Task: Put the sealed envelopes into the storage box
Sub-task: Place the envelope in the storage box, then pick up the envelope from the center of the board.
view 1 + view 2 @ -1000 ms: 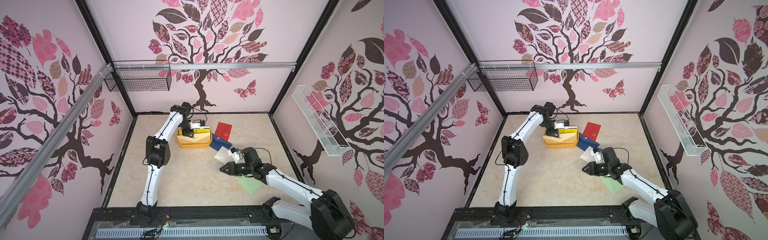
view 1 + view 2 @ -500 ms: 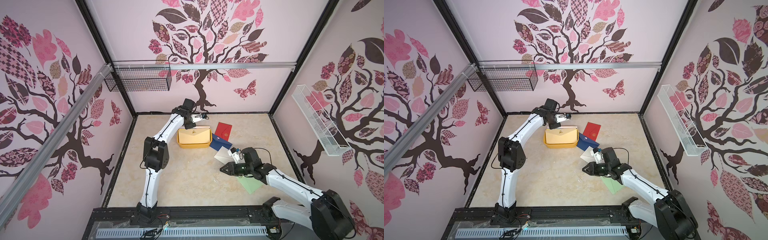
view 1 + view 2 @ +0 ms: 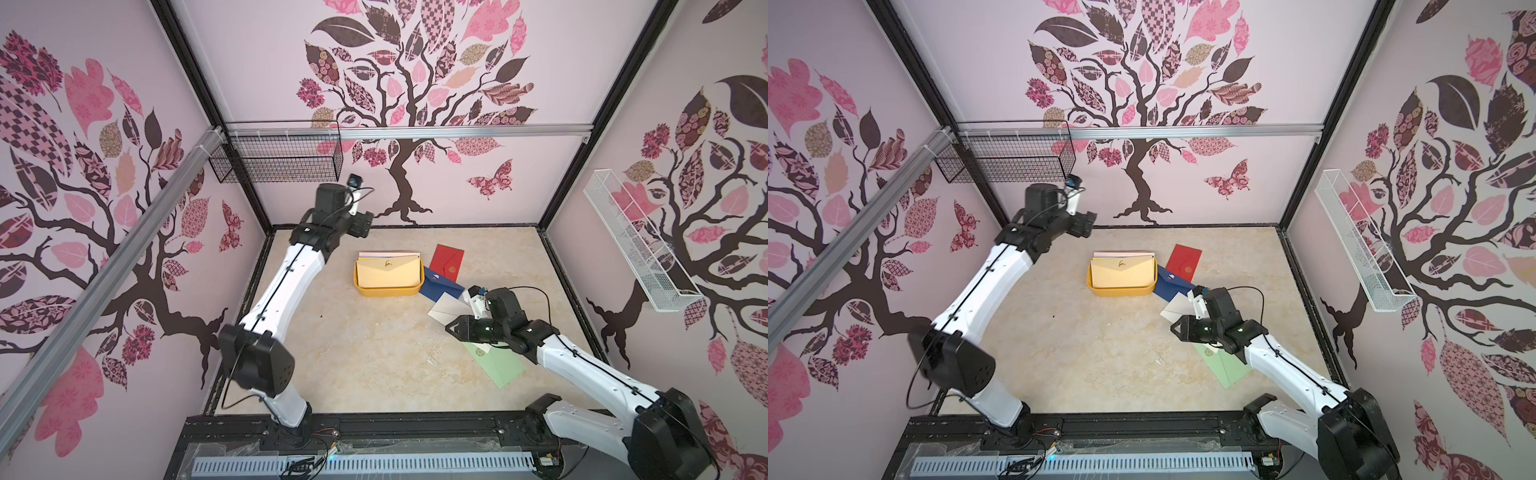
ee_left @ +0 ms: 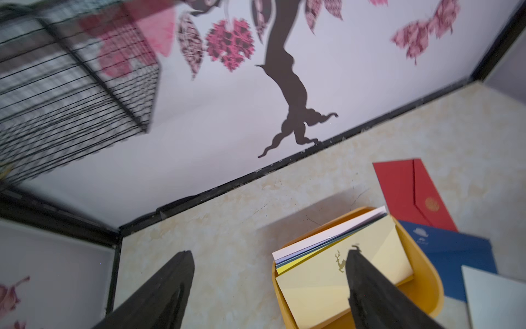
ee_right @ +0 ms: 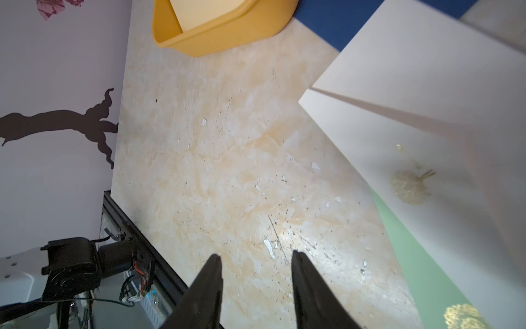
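**Left arm has let go: pale yellow envelope is in the box**

Left gripper (image 4: 269, 252) is now up and back toward the far-left corner of the bench, jaws spread wide, nothing in them. A second ago it was down over the storage box (image 3: 388, 292). The pale yellow envelope (image 3: 388, 272) lies on top of the stack inside the box, which sits mid-bench toward the far edge. That drop looks done.

Right gripper (image 5: 256, 254) has shifted slightly toward the far edge: low over bare bench just beside the white envelope (image 3: 446, 309), jaws partly apart, a bit wider than before, holding nothing.

Four still out, all right of the box:
- red envelope (image 3: 446, 262), nearest the far edge
- navy envelope (image 3: 438, 286), touching the box's right wall
- white, overlapping the navy and the light green envelope (image 3: 498, 365)
- light green, partly under the right arm

In the way: the overlaps, so white probably goes first. All lie flat, so they're hard to pinch. The stack leans on the box's far wall and the box is filling up.

Black wire basket (image 3: 274, 158) and white mesh tray (image 3: 631, 245) hang on the walls, out of the path
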Motion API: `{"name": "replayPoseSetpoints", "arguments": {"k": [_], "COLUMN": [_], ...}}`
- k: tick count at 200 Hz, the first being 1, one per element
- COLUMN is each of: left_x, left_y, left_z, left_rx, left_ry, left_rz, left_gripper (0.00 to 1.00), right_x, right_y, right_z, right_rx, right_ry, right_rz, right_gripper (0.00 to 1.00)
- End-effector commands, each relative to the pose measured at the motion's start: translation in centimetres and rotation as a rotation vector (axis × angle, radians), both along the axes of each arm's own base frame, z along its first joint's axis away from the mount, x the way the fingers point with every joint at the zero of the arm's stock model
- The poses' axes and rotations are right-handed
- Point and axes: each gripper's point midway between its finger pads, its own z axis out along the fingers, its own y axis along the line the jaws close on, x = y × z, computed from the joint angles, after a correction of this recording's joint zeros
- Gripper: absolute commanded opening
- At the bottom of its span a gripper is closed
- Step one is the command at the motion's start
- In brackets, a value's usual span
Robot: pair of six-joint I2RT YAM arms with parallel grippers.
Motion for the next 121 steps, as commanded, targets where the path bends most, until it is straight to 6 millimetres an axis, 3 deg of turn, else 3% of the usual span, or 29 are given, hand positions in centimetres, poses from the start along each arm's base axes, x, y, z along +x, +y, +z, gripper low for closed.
{"name": "replayPoseSetpoints", "arguments": {"k": [1,39,69,121], "left_x": [-3.1,-11.2,-16.6,-21.9], "left_y": [1.9,3.4,3.9,3.4], "left_z": [-3.1,-8.2,-10.0,-14.3], "left_rx": [-0.356,-0.394,-0.423,-0.629], "left_ry": [0.182,0.319,0.342,0.497], "left_rz": [0.114,0.144,0.145,0.221], "left_gripper": [0.94,0.95,0.94,0.97], "right_x": [2.2,4.9,6.8,10.3], "right_y": [-2.2,-3.4,-4.0,-5.8], "right_z": [1.6,2.8,2.9,0.9], "right_rx": [-0.122,-0.221,-0.293,-0.357], "right_ry": [-0.072,-0.094,-0.099,-0.009], "right_rz": [-0.121,-0.202,-0.234,-0.301], "right_gripper": [0.52,0.54,0.53,0.51]}}
